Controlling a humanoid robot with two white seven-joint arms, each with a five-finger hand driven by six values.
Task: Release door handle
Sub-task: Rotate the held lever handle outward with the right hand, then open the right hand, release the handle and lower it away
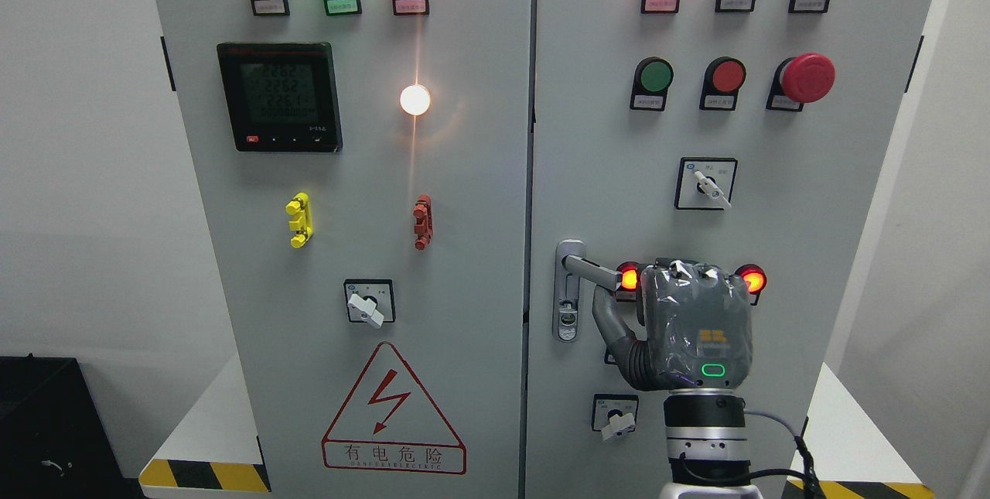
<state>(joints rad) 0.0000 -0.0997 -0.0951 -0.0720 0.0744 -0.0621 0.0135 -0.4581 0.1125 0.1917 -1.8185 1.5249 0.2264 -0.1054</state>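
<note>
Your right hand (688, 321) is up at the right door of the cabinet (348, 174), back of the palm facing the camera. The door handle (592, 271) sits at that door's left edge, just right of the centre seam, lever pointing right and roughly level. The lever's free end is in plain view just left of the hand, so it doesn't look like the hand is gripping it. Fingers are hidden behind the palm; only the thumb (611, 325) shows, curling below the lever. I read that as closed beside the handle, but contact itself is not visible.

Left arm is not in frame.

How I'd do the release:
- Uncurl the fingers first, with the wrist held steady. Don't retreat while anything is hooked over the lever, or you'll drag the lever or the door.
- Clear the thumb downward so it doesn't catch under the lever.
- Then back straight off the panel toward you, not sideways.
- Watch the two lit red lamps (752, 279) flanking the hand, and the rotary switch (616, 415) just below it. A sideways or downward swing could knock them.
- The wrist cable (781, 425) hangs on the right, so keep it from snagging.

Confirm a visible gap between hand and lever before calling it done.
</note>
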